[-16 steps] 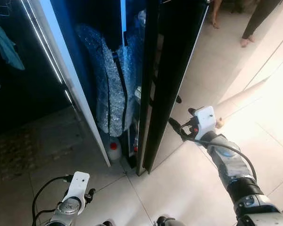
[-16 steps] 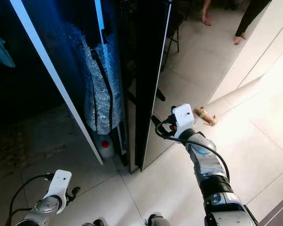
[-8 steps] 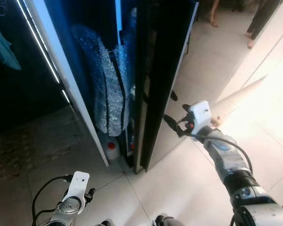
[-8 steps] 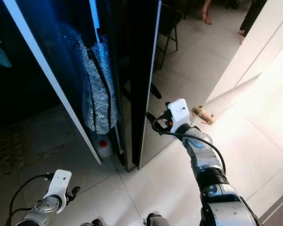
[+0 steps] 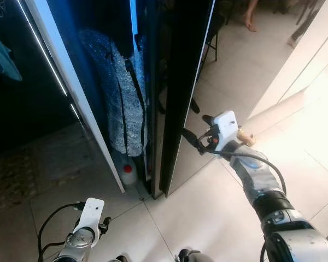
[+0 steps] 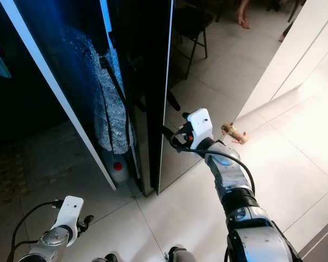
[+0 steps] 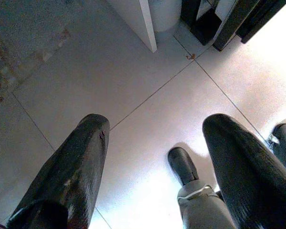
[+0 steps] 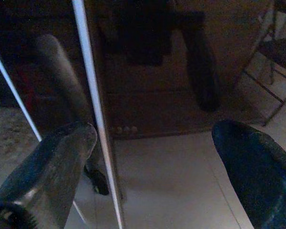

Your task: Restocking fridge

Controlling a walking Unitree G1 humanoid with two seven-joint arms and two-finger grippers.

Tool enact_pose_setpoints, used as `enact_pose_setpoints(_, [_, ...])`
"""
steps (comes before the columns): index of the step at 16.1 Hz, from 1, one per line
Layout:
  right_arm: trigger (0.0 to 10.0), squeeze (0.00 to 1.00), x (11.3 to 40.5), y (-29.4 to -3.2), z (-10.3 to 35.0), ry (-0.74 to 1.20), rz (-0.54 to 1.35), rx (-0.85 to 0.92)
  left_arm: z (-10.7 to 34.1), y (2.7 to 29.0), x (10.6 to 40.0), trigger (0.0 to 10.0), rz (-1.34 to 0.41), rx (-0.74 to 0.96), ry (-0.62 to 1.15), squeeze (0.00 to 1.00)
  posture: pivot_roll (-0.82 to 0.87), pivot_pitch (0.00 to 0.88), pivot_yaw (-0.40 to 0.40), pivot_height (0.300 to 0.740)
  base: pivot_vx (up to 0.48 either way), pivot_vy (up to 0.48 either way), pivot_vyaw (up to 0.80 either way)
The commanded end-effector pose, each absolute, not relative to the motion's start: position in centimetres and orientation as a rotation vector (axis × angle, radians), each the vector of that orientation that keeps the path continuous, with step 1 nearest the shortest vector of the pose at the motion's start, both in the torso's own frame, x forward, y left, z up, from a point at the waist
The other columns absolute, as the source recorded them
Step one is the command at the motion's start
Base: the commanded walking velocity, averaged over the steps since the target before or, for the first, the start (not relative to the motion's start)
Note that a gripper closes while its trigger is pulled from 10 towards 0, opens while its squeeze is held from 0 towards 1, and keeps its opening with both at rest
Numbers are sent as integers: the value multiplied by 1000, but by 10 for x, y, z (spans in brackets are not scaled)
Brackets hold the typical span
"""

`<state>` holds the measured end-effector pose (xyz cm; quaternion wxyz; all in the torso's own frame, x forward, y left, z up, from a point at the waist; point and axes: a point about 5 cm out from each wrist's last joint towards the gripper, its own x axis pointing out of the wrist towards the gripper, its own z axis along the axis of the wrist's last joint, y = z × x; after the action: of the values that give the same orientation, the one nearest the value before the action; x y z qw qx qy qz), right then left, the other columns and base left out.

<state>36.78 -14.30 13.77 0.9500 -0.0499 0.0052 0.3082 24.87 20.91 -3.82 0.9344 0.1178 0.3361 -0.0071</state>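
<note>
Your right gripper (image 8: 148,157) is spread wide, the glossy fridge door (image 5: 183,82) edge just inside one fingertip; press flat, steady, so it doesn't slip; left gripper (image 7: 152,157) hangs released over the floor (image 7: 133,81).

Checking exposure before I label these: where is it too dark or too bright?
Left eye view: the fridge door is near black, the floor glares white at right. Right wrist view: dim and brownish around the door edge. Left wrist view: evenly lit tiles.
</note>
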Motion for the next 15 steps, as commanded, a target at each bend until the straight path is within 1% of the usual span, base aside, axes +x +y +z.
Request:
enact_pose_setpoints(1, [10000,0,370,-140,142,-10,644,-99,-44,211,240,10000,0,228,713,0,-158,196,-32,740,0,0,0])
enact_pose_setpoints(6, [10000,0,370,-140,142,-11,648,-98,-44,211,240,10000,0,228,713,0,-158,196,-32,740,0,0,0])
enact_pose_setpoints(8, [10000,0,378,-122,160,-63,706,-40,-44,209,241,10000,3,221,707,0,-150,190,-38,740,0,0,0])
enact_pose_setpoints(10, [10000,0,380,-112,168,-83,751,-28,-44,208,241,10000,4,218,702,0,-146,190,-41,740,0,0,0])
enact_pose_setpoints(15, [10000,0,387,-97,185,-110,788,-14,-43,207,242,10000,12,208,690,0,-133,191,-52,740,0,0,0])
